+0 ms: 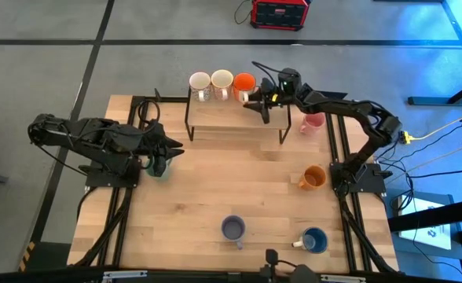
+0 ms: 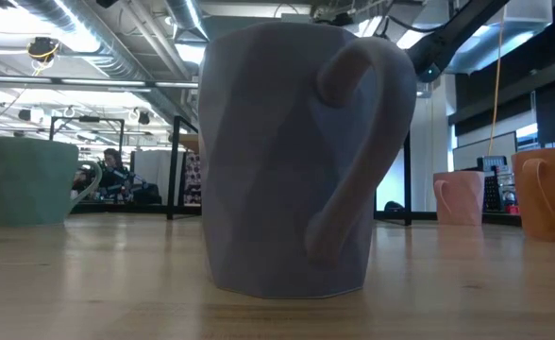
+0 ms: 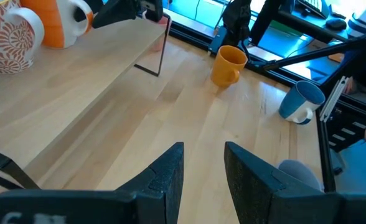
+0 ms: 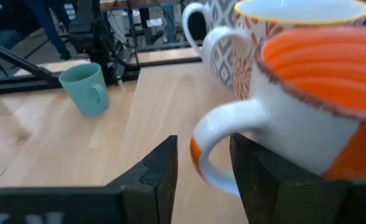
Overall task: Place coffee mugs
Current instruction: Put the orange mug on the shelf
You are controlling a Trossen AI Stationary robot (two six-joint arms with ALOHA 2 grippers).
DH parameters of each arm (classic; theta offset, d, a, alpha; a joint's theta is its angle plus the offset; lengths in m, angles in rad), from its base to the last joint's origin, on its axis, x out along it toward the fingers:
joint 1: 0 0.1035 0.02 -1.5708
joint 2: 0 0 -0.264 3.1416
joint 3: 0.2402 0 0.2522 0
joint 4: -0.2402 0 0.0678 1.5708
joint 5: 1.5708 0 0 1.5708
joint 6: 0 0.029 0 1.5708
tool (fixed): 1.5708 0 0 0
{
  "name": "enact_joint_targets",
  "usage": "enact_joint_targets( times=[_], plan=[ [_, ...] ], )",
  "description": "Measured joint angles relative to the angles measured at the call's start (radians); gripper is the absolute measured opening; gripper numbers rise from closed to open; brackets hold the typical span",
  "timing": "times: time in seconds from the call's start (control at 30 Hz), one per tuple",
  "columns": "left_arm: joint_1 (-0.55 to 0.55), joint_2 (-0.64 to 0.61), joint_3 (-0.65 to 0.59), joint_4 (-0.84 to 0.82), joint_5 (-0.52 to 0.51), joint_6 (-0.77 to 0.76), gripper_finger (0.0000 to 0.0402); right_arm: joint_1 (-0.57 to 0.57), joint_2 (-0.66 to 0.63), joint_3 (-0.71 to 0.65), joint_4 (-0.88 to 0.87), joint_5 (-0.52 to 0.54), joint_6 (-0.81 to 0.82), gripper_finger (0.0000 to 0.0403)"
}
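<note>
On a raised wooden shelf [image 1: 235,114] at the table's far edge stand two white patterned mugs [image 1: 200,82] [image 1: 221,81] and the bright orange mug [image 1: 244,84]. My right gripper [image 1: 261,104] [image 4: 203,180] is open at the orange mug [image 4: 314,93], its fingers on either side of the white handle. My left gripper [image 1: 172,148] [image 3: 204,168] hangs open near the table's left edge, above and beside the pale green mug [image 1: 159,166], touching nothing. The pink [image 1: 313,122], amber [image 1: 313,178], lavender-grey [image 1: 232,228] and blue [image 1: 314,240] mugs stand upright on the table. My right gripper comes level at the orange mug's handle [image 4: 211,134] from the table's right side. The handle loop stands in the gap between the fingers. A space shows beside one finger; whether the other finger [image 4: 258,180] touches the handle, I cannot tell. The mug stands upright on the shelf.
The shelf has dark metal legs [image 1: 188,118] and free room under it. The right end of the shelf top is bare. Bare wood lies in the table's middle [image 1: 231,177]. The lavender-grey mug [image 2: 287,161] fills the low view, with the pale green [image 2: 27,179] and pink [image 2: 459,196] mugs behind.
</note>
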Motion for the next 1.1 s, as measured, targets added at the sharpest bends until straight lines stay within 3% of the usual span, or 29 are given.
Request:
enact_joint_targets(
  times=[0.5,0.67,0.77,0.97,1.1],
  plan=[
    [0.000,0.000,0.000,0.000,0.001,0.000,0.0110,0.000,-0.082,0.000,-0.158,0.070,-0.050,0.0136],
    [0.000,0.000,0.000,0.000,0.001,0.001,0.0110,0.000,-0.110,0.000,-0.254,0.140,-0.081,0.0133],
    [0.000,0.000,0.000,0.000,0.000,0.001,0.0110,0.001,-0.114,0.000,-0.250,0.153,-0.081,0.0108],
    [0.000,0.000,0.000,0.000,-0.008,0.023,0.0110,0.034,-0.114,0.000,-0.225,0.184,-0.091,0.0011],
    [0.000,0.000,0.000,0.000,-0.011,0.027,0.0110,0.075,-0.114,0.000,-0.188,0.227,-0.106,0.0017]
  ],
)
